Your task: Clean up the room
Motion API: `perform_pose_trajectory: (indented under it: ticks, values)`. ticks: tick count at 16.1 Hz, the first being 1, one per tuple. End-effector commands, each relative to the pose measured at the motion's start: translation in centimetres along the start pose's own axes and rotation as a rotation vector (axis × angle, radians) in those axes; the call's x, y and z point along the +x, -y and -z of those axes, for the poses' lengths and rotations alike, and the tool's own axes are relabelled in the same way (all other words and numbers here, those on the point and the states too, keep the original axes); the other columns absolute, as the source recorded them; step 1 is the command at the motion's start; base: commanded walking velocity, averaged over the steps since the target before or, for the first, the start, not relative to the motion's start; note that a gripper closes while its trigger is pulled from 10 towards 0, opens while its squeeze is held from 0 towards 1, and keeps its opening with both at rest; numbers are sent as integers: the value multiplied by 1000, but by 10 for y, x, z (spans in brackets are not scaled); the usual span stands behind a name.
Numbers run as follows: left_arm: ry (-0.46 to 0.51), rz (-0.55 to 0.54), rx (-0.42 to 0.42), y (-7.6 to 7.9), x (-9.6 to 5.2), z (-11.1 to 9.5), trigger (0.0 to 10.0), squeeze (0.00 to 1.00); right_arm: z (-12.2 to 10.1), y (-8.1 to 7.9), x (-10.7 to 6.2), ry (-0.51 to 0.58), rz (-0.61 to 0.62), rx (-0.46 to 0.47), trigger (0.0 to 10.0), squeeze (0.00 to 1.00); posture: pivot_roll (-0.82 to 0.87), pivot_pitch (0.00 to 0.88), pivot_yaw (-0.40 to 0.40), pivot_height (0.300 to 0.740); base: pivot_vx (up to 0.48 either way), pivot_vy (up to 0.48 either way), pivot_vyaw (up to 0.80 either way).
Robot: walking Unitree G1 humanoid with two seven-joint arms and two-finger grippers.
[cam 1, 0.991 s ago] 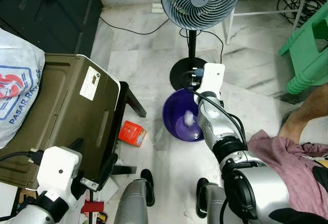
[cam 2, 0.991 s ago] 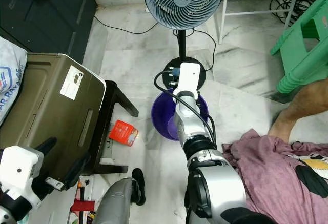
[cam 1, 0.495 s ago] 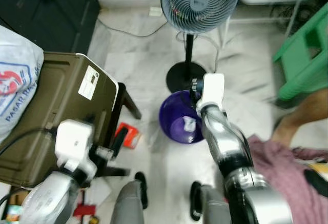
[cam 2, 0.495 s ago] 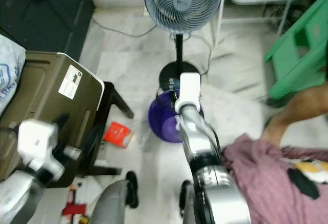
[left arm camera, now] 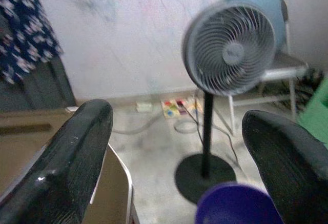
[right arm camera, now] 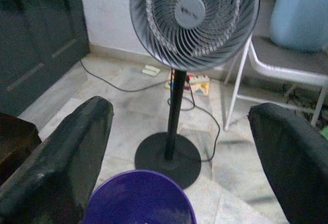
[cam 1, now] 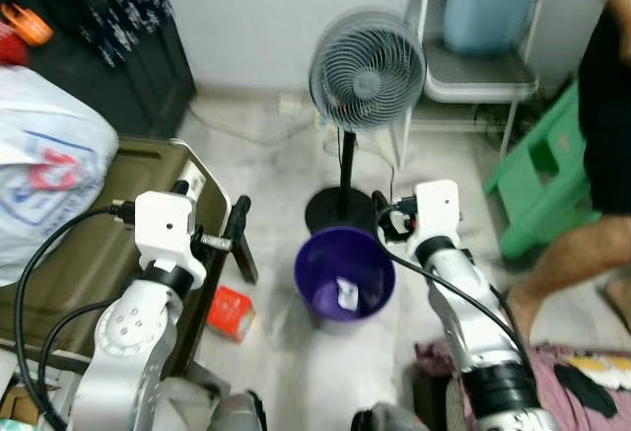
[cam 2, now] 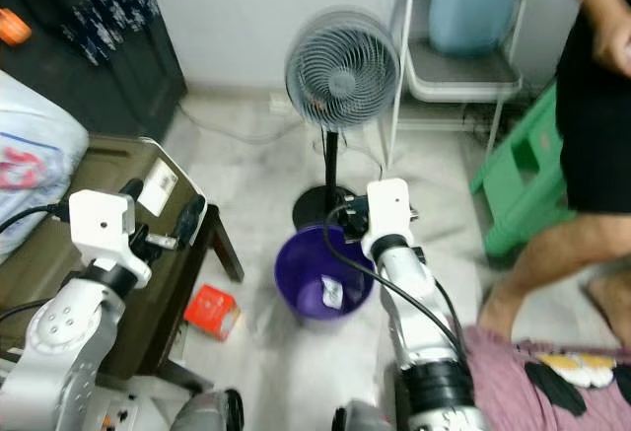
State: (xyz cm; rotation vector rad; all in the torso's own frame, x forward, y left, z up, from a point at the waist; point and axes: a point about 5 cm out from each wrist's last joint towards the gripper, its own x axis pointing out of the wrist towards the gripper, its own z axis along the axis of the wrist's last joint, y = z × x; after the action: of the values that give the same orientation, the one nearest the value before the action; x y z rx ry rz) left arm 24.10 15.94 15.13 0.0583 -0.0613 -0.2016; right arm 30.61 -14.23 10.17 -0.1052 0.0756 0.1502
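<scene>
Since a second ago your view has tilted up from the floor toward the wall, and both arms have lifted; the right claw (right arm camera: 177,131), which reached down over the purple bucket (cam 1: 345,275), now sits raised at centre right of the head view, fingers (right arm camera: 61,152) spread wide and empty; the left claw (left arm camera: 174,152) is raised at centre left, also spread apart and holding nothing; between them, at lower centre, the purple bucket stands on the marble floor with a small white scrap (cam 1: 346,293) lying inside, just in front of the black base of the standing fan (cam 1: 367,74); left of the bucket, a red packet (cam 1: 230,313) lies on the floor beside the olive case (cam 1: 69,244); I'd judge that packet your next pickup; turn left and bend before reaching, bring the left claw down over it, and mind the case's dark leg close by; a person (cam 2: 592,135) stands at the right edge, so keep your swing clear of their legs.
</scene>
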Motion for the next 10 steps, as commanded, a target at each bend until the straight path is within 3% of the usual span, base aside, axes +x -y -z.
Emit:
perform_pose_trajectory:
  ticks: [1,7,8,9,10]
  values:
    - [5,-38,20,-5,5,4,10000,0,-4,4,0,4,-2,-2,10000,1000,7,0,25,740,0,0,0]
    - [25,-138,43,-22,9,11,10000,0,-17,-1,0,83,-23,5,10000,1000,9,0,14,740,0,0,0]
    - [55,-149,45,-22,16,9,10000,0,-22,-2,6,96,-24,-12,10000,392,6,0,5,740,0,0,0]
    - [79,-159,40,-20,25,7,10000,0,-28,-3,12,118,-31,-21,10000,0,4,0,-15,740,0,0,706]
    - [84,-160,38,-20,27,7,10000,0,-29,-3,14,119,-33,-31,10000,0,3,0,-20,740,0,0,800]
